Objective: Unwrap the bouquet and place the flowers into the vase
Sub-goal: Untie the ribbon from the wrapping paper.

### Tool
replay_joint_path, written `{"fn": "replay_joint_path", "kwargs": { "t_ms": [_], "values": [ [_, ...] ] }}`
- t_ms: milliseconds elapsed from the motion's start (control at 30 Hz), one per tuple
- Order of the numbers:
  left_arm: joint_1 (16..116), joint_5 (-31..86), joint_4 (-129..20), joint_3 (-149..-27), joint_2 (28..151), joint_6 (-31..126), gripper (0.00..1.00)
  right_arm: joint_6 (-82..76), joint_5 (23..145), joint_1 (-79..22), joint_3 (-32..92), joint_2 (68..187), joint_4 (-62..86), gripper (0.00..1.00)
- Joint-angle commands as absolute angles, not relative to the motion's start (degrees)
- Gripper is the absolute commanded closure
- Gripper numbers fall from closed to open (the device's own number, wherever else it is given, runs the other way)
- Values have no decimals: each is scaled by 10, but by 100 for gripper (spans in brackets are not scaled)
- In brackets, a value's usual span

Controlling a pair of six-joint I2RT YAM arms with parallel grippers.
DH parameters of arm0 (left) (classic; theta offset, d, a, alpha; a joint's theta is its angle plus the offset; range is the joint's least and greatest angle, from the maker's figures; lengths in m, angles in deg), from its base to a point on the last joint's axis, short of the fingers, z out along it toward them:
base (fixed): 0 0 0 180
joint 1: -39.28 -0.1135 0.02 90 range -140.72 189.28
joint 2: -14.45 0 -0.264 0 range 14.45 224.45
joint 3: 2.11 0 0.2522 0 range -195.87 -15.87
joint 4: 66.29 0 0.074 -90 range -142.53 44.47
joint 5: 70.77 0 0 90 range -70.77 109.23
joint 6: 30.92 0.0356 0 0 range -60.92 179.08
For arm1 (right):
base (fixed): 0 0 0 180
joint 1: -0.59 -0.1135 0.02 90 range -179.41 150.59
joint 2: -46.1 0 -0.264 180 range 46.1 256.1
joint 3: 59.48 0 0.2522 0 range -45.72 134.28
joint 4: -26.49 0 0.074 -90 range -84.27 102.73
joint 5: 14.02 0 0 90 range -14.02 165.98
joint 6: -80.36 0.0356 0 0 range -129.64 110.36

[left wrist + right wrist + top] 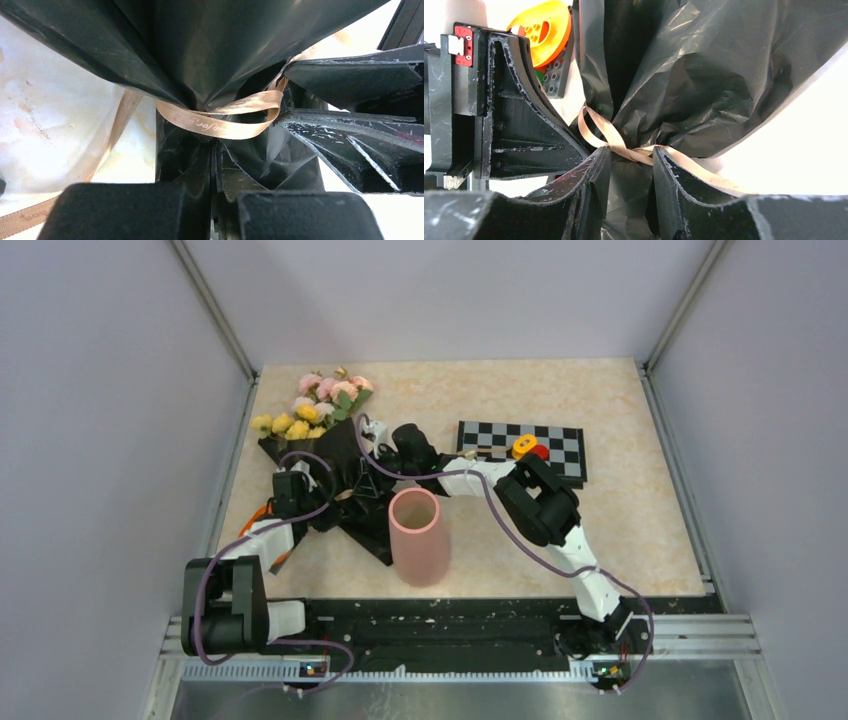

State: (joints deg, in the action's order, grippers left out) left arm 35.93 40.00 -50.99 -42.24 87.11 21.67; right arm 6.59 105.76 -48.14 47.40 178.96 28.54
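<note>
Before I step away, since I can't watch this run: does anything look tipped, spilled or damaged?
Nothing stands out. The vase stands upright on the table, and the bouquet lies on its side beside it, wrapped, with the ribbon tied round its neck. Nothing looks spilled or torn.

the wrapping (704, 65) gathers to a neck that stands beyond the right gripper (630, 165) fingers (704, 215), and the ribbon (616, 142) crosses the neck just past their tips. the left gripper (216, 175) fingers (125, 210) pinch the same neck from the opposite side, just short of the ribbon, with the right fingers to their right. the flowers (312, 405) lie beyond the left fingertips, at the far end of the bouquet (335, 455). the vase (418, 535) stands upright on the table (620, 530), just beside the wrapping's near corner. two blocks (530, 447) sit on a board (565, 455), well to the right of the right fingers.
</note>
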Motion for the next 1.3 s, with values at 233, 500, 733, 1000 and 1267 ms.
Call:
{"fn": "replay_joint_path", "kwargs": {
  "t_ms": [233, 500, 733, 1000, 1267],
  "values": [
    [352, 401, -505, -438, 873, 223, 100, 28, 966, -496, 487, 1811, 316, 61],
    [349, 399, -506, -433, 875, 226, 100, 59, 880, -497, 404, 1744, 425, 85],
    [346, 400, -506, -434, 877, 227, 100, 109, 856, -496, 350, 1673, 489, 100],
    [341, 411, -504, -439, 871, 234, 100, 133, 855, -494, 344, 1664, 484, 100],
    [340, 424, -463, -486, 798, 295, 74, 172, 897, -483, 349, 1674, 480, 100]
  ]
}}
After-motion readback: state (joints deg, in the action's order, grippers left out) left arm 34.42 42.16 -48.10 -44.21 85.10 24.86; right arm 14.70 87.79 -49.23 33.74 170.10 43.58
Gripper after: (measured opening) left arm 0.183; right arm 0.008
